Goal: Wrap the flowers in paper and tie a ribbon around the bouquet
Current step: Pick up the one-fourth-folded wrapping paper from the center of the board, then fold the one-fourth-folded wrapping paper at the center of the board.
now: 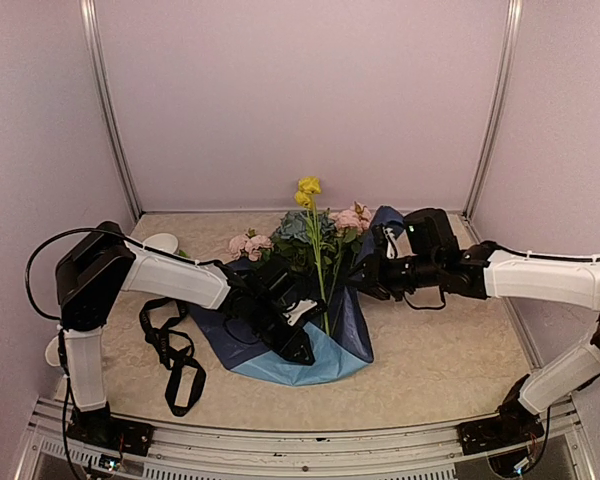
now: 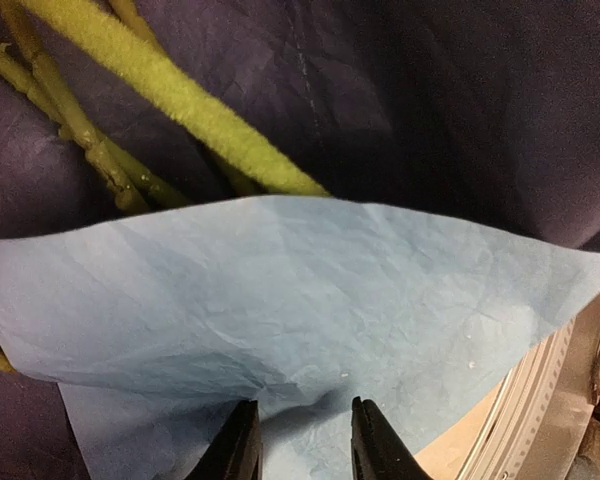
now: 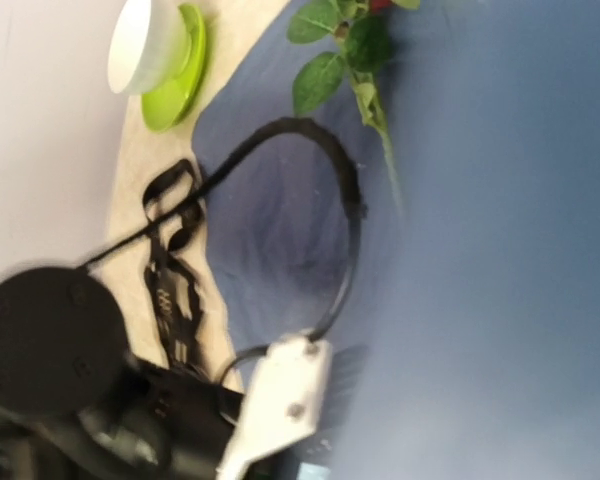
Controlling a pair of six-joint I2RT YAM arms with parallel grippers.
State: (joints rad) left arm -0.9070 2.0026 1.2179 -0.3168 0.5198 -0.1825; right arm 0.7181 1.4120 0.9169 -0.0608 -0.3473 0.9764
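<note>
The flowers (image 1: 315, 235) lie on the paper (image 1: 355, 320), heads pointing away from me. A light-blue flap of the paper (image 2: 310, 290) is folded up over the green stems (image 2: 170, 85), with the navy side behind them. My left gripper (image 1: 305, 350) is at that flap near the stem ends; in its wrist view the left gripper (image 2: 308, 425) has its fingers apart over the light-blue sheet. My right gripper (image 1: 365, 278) is at the paper's raised right edge, its fingers hidden. The right wrist view is blurred, with paper (image 3: 500, 250) close to the lens. The ribbon (image 1: 175, 355) lies loose on the table to the left.
A white cup (image 3: 145, 45) on a green saucer (image 3: 185, 75) stands at the back left, beyond the ribbon (image 3: 170, 290). The left arm (image 3: 50, 340) and its black cable (image 3: 350, 200) cross the navy sheet. The table's front rail (image 2: 525, 420) is on the near side of the paper.
</note>
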